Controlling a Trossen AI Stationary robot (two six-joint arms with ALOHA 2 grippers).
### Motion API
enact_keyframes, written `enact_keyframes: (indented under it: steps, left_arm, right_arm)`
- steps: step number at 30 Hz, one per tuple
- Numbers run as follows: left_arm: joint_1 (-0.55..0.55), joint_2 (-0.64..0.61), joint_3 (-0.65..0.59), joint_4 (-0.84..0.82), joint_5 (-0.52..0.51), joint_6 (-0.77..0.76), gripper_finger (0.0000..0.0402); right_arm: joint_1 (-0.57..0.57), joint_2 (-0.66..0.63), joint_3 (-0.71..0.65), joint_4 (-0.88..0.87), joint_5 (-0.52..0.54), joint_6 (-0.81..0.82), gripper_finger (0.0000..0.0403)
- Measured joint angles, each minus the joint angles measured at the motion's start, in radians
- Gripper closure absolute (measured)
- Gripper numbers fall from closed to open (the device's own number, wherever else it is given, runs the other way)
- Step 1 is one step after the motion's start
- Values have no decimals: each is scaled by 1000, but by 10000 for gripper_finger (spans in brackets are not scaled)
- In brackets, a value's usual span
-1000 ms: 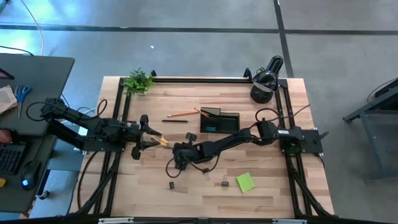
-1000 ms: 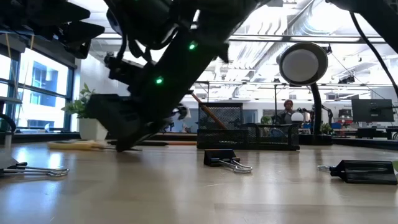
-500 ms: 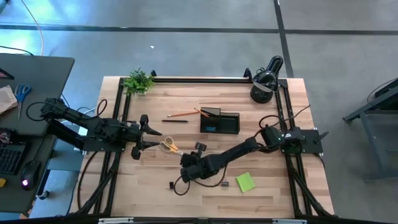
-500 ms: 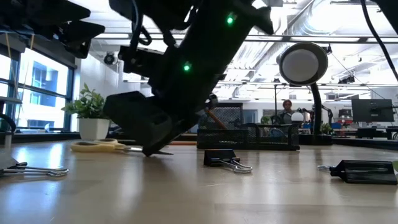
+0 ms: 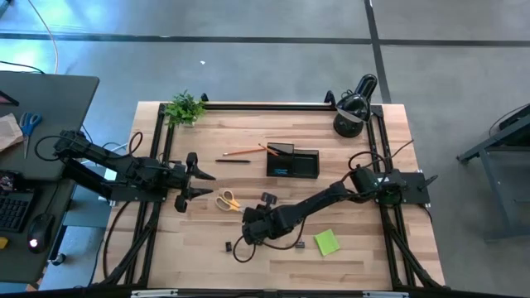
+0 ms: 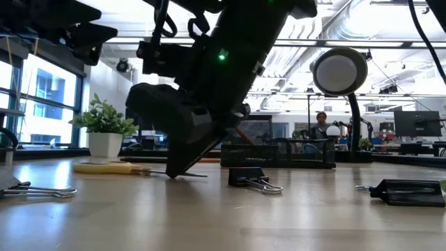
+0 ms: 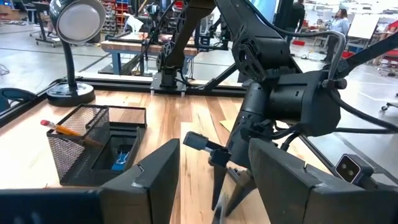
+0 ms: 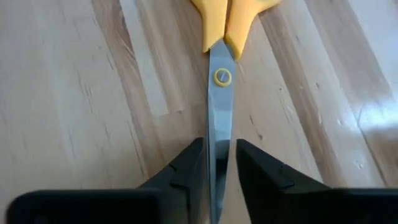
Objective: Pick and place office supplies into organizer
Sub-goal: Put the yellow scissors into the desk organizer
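**Scissors lying flat, right hand parted around the blade**

Wooden tabletop [image 5: 364,248] filling the centre of the high view, framed by black rails. Right arm reaching from centre right of that frame down toward lower centre, ending in the right hand [image 5: 248,220]; in the right wrist view [image 8: 213,163] fingers [image 8: 186,168] slightly apart, one on each side of the steel blade, tips near it, no firm clamp visible. Left arm entering from the left edge, left hand [image 5: 199,184] hovering at centre left, fingers half open and empty, seen large in the left wrist view [image 7: 214,177].

Black desk lamp [image 5: 354,103] in the upper right of the tabletop. Small green plant [image 5: 184,107] in the upper left corner. Black mesh organizer [image 5: 293,161] just above frame centre, pencil leaning in its taller section.

Yellow-handled scissors [image 5: 225,199] flat on the tabletop between the two hands, handles toward the left hand, blade tips at the right hand. Lime-green sticky-note pad [image 5: 326,242] lower right of centre. Orange pencil [image 5: 238,152] and black pen [image 5: 233,161] left of the organizer. Binder clips [image 5: 228,246] scattered along the lower part.
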Motion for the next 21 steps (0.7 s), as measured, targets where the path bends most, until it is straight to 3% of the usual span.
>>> enact_keyframes:
  steps: [5, 10, 15, 21]
  left_arm:
    - [0, 0, 0, 0, 1, 0, 218]
    - [0, 0, 0, 0, 3, -4, 218]
    - [0, 0, 0, -2, 5, -8, 218]
    - [0, 2, 0, -7, 15, -8, 218]
  right_arm:
    - [-5, 0, 0, 108, 1, -50, 255]
    - [-20, -1, 0, 173, 79, -77, 223]
    - [-34, 25, 1, 192, 123, -77, 226]
    - [-32, 79, 2, 338, 80, -123, 253]
